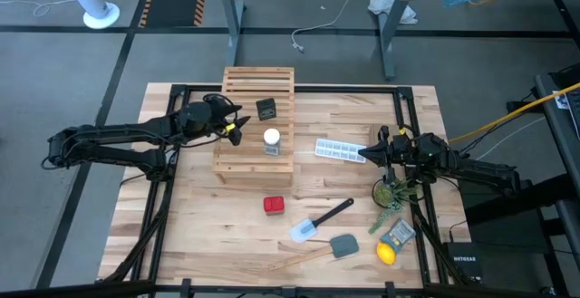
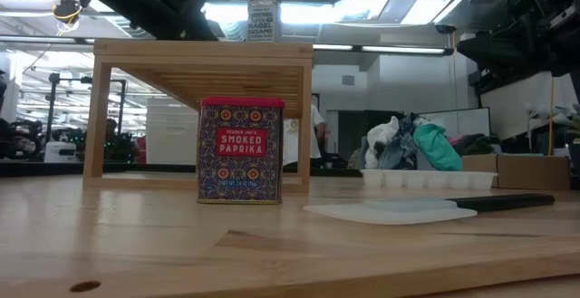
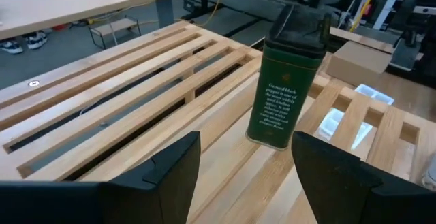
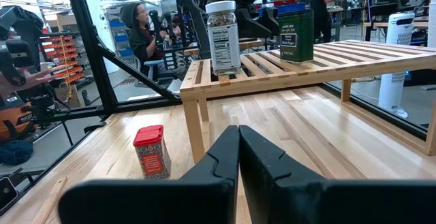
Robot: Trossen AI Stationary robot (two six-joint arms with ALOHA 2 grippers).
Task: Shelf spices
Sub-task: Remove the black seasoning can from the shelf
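Observation:
The shelf (image 1: pixel 254 158), a light wooden slatted rack, stands on the table at centre back. On its top stand a dark tin (image 1: pixel 266 109) and a clear jar with a white lid (image 1: pixel 271 140). The red tin (image 1: pixel 274 206) stands on the table in front of the shelf. My left gripper (image 1: pixel 234 122) hovers open over the shelf's left part. In the left wrist view the dark tin (image 3: pixel 286 81) stands on the slats just beyond the open fingers (image 3: pixel 180 166), untouched. My right gripper (image 1: pixel 367 153) rests shut at the table's right, pointing toward the shelf (image 4: pixel 286 67).
A white ice-cube tray (image 1: pixel 340 149) lies right of the shelf, just in front of my right gripper. Two spatulas (image 1: pixel 322 221) (image 1: pixel 344 245), a green sprig (image 1: pixel 391 192), a packet (image 1: pixel 399 234) and a lemon (image 1: pixel 387 254) lie at the near right.

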